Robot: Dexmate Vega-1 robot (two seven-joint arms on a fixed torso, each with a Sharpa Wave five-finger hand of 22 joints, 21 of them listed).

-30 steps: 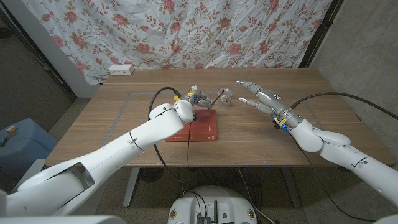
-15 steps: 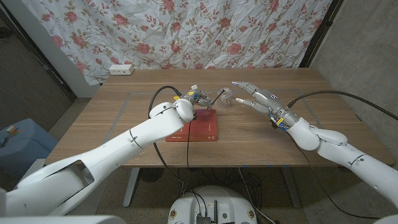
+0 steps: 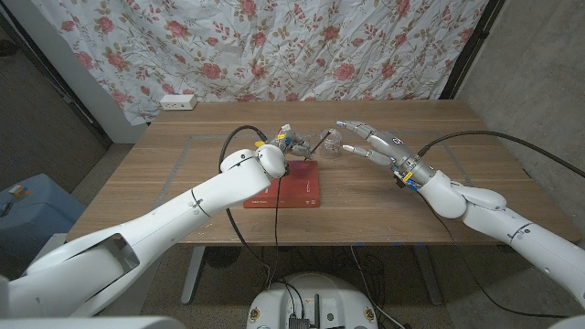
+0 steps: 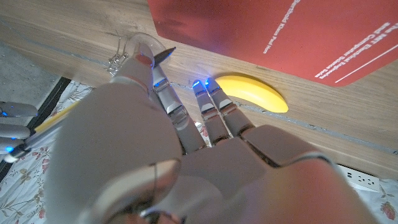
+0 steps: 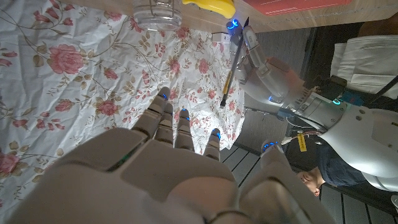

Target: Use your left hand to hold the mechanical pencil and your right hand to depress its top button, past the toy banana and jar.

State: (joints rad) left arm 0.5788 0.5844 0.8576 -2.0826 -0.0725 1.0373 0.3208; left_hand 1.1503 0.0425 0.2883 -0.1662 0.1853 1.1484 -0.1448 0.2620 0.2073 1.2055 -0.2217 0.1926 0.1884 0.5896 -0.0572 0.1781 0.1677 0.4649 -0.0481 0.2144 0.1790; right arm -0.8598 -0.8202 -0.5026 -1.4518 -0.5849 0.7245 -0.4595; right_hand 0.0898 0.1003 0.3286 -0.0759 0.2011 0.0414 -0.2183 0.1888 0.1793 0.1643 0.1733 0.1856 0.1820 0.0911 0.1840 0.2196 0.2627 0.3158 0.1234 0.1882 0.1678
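R wrist view: left hand (image 5: 261,59) grips pencil (image 5: 230,71); head view shows it too.

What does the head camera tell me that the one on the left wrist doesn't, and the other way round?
The head view gives the overview: the whole wooden table and the whole right hand, its fingers spread and holding nothing. The left wrist view gives close detail: white lettering on the flat red book and the curve of the yellow toy banana beside it. Both take in the left hand holding the yellow mechanical pencil, and the clear glass jar.
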